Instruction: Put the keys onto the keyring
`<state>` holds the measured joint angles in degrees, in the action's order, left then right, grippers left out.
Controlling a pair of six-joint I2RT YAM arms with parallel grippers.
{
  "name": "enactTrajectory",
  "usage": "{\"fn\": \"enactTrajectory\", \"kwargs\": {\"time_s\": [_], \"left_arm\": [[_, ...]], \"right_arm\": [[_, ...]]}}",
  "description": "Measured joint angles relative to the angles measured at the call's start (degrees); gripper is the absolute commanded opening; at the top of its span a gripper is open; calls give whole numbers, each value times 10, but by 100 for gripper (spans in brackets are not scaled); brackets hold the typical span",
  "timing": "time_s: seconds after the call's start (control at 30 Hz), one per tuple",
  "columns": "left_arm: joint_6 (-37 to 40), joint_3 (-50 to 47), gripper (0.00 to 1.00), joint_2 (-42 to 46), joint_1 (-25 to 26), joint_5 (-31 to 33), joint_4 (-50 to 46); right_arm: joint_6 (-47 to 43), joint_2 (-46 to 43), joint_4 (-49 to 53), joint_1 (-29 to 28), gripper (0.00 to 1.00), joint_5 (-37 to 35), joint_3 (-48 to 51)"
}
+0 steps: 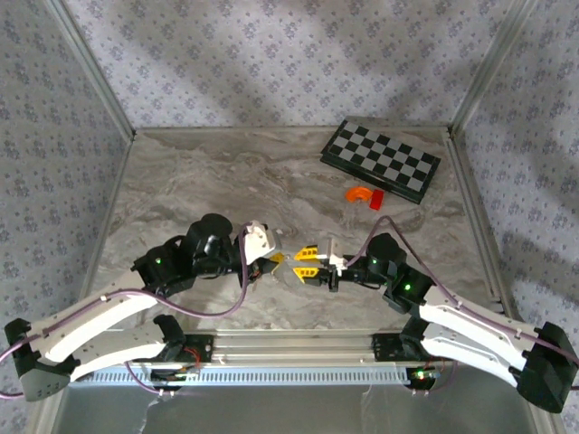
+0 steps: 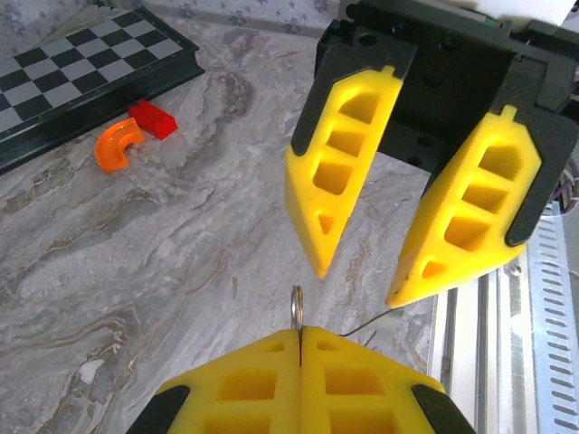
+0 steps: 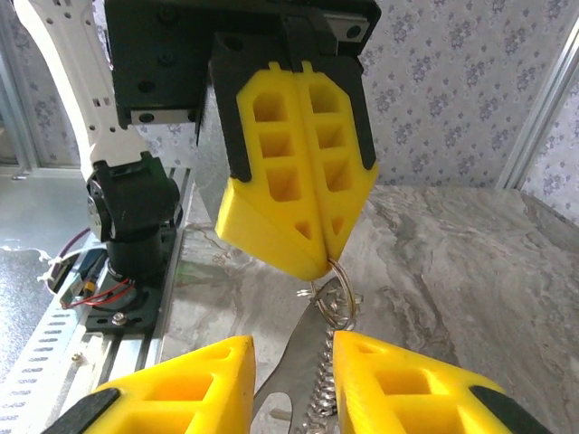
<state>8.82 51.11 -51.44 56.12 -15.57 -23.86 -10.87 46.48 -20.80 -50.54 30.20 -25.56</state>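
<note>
Clamping thin pale silvery metal keyring (image 2: 297,307) between pressed-together yellow left fingers (image 2: 244,389) above grey marbled desk (image 2: 181,235); holding yellow right fingers (image 3: 181,389) apart short of its fine beaded chain (image 3: 321,398).

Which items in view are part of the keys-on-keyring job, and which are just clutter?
Job: keyring, pinched in the shut left gripper; right gripper, open, facing it.
Lying about: chessboard, orange curved piece, red block.
</note>
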Motion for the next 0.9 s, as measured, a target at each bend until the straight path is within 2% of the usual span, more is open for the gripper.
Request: {"fn": "enactTrajectory", "kwargs": {"time_s": [0.23, 0.73, 0.9], "left_arm": [[6, 13, 0, -27, 14, -6, -21], [12, 28, 0, -49, 25, -7, -40], [12, 28, 0, -49, 25, -7, -47]], "right_arm": [[-8, 0, 0, -5, 36, -20, 0], [-17, 14, 5, -5, 31, -21, 0], [-25, 24, 17, -5, 24, -17, 0]]}}
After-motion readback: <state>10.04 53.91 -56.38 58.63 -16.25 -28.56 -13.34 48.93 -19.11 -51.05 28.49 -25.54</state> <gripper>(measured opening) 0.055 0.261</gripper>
